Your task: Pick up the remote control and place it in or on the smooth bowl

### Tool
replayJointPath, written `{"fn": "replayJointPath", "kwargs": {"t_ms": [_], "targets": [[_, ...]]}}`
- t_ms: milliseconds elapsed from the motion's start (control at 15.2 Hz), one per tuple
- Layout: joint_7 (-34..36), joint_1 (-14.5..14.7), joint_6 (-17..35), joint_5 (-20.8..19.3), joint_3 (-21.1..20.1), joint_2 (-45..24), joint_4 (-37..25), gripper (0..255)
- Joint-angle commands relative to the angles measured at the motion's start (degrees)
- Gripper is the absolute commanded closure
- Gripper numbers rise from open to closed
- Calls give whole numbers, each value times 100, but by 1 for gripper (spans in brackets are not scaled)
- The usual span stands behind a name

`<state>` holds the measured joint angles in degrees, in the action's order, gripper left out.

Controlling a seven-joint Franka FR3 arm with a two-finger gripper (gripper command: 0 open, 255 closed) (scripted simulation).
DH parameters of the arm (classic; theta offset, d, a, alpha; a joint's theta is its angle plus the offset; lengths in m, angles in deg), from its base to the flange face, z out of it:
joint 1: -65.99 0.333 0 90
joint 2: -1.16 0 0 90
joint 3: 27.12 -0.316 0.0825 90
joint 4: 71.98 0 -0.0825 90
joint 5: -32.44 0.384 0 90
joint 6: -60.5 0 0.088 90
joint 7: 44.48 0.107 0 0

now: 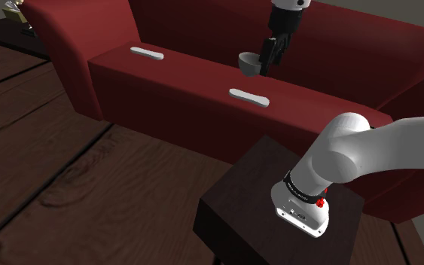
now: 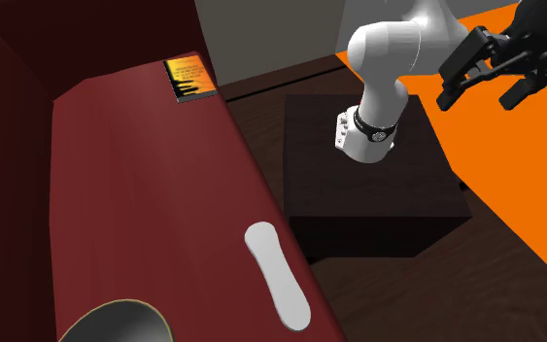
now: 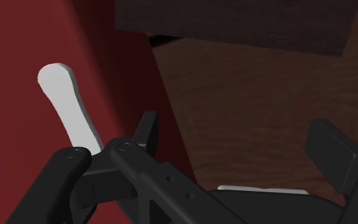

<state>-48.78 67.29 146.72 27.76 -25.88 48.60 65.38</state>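
Two black fingers [image 3: 333,156] stand well apart, so the jaws are wide open and have hold of nothing; the second exterior view shows the same spread. In the shoulder view the jaws hang over the floor in front of a dark red sofa [image 1: 165,86] and only seem to be just beside a grey bowl [image 1: 248,63], on its right in that view. They are well clear of its rim. The bowl stands upright on the seat cushion.

The remote [image 1: 248,96] is white, long and slightly curved. It lies flat on the same seat close to the front edge, nearer the stand than the bowl is, apart from both the bowl and the jaws. In the wrist view it lies on the red cushion beyond one finger, untouched.

A second white piece [image 1: 147,53] of much the same shape lies further along the seat toward the shoulder view's left, well apart from the remote. In the second exterior view a flat thing with an orange and black cover [image 2: 188,78] lies at the seat's far end.

In front of the sofa stands the dark box stand [image 1: 240,199], with the white arm [image 1: 376,147] rising from it. Dark wood floor [image 1: 74,188] runs along the sofa's front, and a flat orange area [image 2: 524,214] shows beyond the stand in the second exterior view.
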Motion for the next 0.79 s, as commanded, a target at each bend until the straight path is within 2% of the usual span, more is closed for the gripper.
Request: {"fn": "replayJointPath", "kwargs": {"t_ms": [0, 396, 726], "targets": [[0, 0, 0, 0, 0, 0, 0, 0], [-807, -122, 1022, -534, 681, -195, 655, 0], [-1463, -234, 1969, -936, 1281, -664, 965, 0]]}}
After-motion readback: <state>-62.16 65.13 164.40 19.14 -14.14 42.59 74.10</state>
